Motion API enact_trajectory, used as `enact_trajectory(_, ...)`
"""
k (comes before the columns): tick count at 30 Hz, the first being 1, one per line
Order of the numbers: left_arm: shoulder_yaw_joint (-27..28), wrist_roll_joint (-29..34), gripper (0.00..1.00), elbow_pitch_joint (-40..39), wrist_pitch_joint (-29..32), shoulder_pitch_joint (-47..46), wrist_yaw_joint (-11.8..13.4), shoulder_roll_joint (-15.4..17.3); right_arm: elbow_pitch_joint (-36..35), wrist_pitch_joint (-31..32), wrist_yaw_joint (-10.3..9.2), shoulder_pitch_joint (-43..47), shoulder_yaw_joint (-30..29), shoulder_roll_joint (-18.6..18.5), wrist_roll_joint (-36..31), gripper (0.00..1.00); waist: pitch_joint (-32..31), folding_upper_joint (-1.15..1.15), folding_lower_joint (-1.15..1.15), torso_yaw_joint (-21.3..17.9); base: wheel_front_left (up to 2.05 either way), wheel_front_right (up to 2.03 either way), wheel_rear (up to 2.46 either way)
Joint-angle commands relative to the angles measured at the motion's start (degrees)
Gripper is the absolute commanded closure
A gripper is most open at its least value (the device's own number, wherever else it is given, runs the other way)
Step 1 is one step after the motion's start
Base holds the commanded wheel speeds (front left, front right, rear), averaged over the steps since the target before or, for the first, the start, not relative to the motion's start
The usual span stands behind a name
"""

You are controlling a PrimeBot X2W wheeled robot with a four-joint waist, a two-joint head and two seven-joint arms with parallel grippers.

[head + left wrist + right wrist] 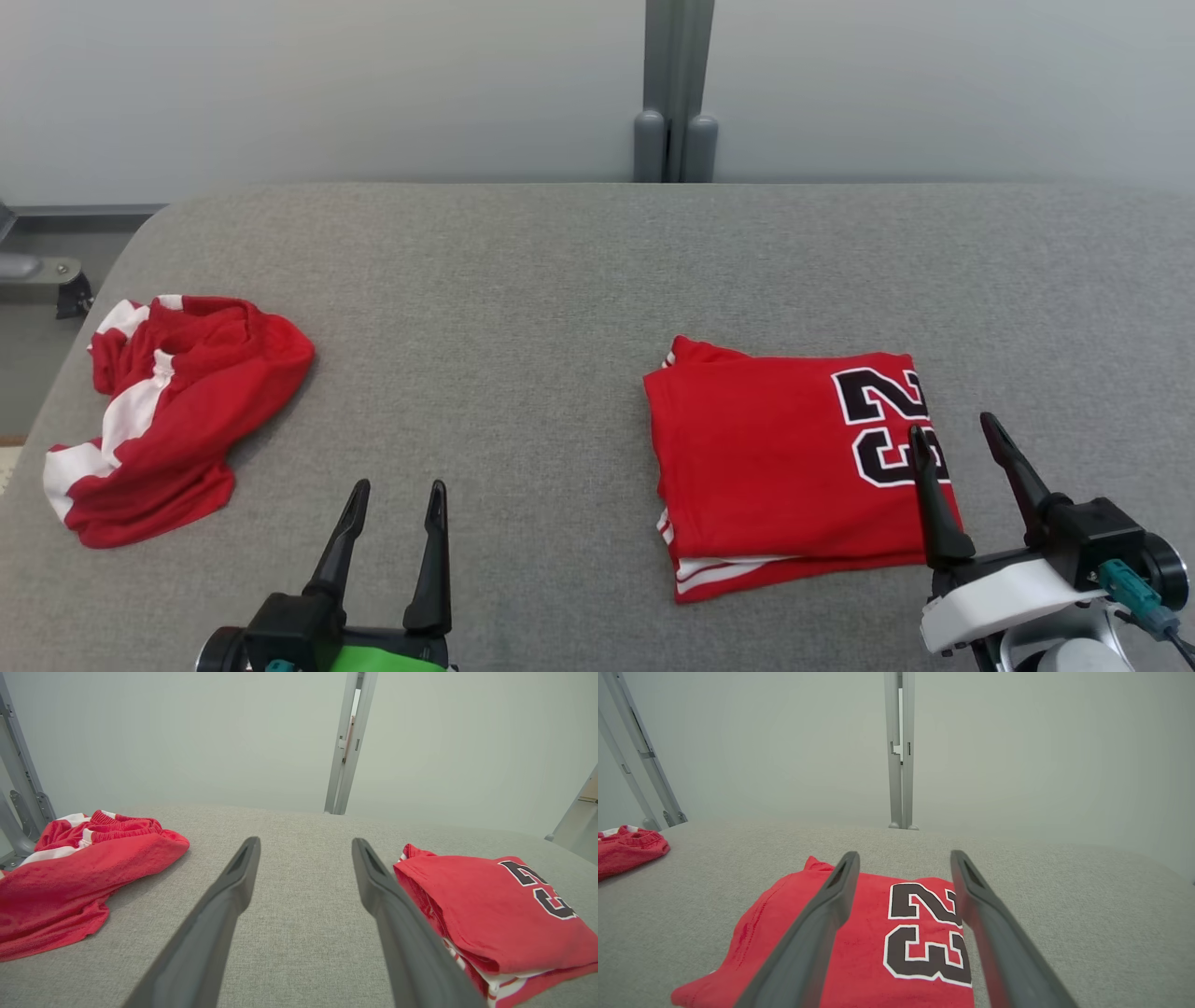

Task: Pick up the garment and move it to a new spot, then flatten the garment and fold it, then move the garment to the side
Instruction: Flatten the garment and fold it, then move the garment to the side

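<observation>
Right gripper (954,425): 2 fingers spread wide, nothing between them. In the head view its left finger crosses the right edge of the folded red jersey (775,467), and its right finger stands over bare grey table (523,355). The right wrist view looks along the same gripper (904,854) at the jersey (864,952). Both fingers point across the cloth with the black, white-edged number 23 (924,933) between them. Neither tip touches the fabric.

Left gripper (400,485): 2 fingers spread, over bare table between the 2 garments and well apart from both. Its own wrist view (304,841) adds the side-on look: the jersey (490,905) is stacked in layers, with a white-striped hem at the bottom near corner.

The jersey lies flat on the table's right half, a neat rectangle with the 23 (887,429) at its far right corner.

A crumpled red-and-white garment (168,411) sits at the left edge. The left wrist view shows its bunched waistband (121,823). The right wrist view catches a corner of it (626,849).

Grey post (677,93) behind the far edge.
</observation>
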Motion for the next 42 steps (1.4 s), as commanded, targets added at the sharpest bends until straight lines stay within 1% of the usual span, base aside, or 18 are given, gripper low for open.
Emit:
enact_trajectory(1,0.4,-0.1,0.0,-0.2,0.0,1.2,0.4,0.1,0.5,-0.6,-0.05,0.7,1.1,-0.6,1.0,0.0,-1.0,0.0,0.0,-2.2,0.0,0.0,0.0)
enact_trajectory(3,0.6,-0.2,0.0,-0.4,0.0,1.4,0.5,0.1,0.1,-0.9,-0.07,1.3,2.0,-1.6,2.0,0.0,-1.2,0.0,0.0,-2.8,0.0,0.0,0.0)
enact_trajectory(6,0.8,-0.3,0.0,-0.6,0.0,1.7,0.6,0.1,-2.2,-0.9,-0.06,2.5,2.5,-2.1,2.7,0.0,-1.5,0.0,0.0,-3.3,0.0,0.0,0.0)
enact_trajectory(12,1.4,-0.3,0.0,-0.5,0.0,2.9,0.2,0.1,-4.6,-0.9,-0.06,7.0,0.5,-0.8,1.7,0.0,-3.3,0.0,0.0,-3.3,0.0,0.0,0.0)
enact_trajectory(16,2.0,0.3,0.0,-0.1,0.0,4.0,0.3,0.1,-4.6,-0.9,-0.06,8.9,0.4,-0.1,1.2,0.0,-4.4,0.0,0.0,-3.4,0.0,0.0,0.0)
enact_trajectory(27,2.9,3.2,0.0,1.1,0.0,5.8,0.9,0.1,-4.6,-0.9,-0.06,10.5,1.3,1.2,0.4,0.0,-6.0,0.0,0.0,-4.1,0.0,0.0,0.0)
enact_trajectory(42,2.4,2.7,0.0,1.3,0.0,5.7,1.8,0.1,-3.8,-0.9,-0.06,10.8,1.2,1.3,-0.2,0.0,-6.3,0.0,0.0,-4.5,0.0,0.0,0.0)
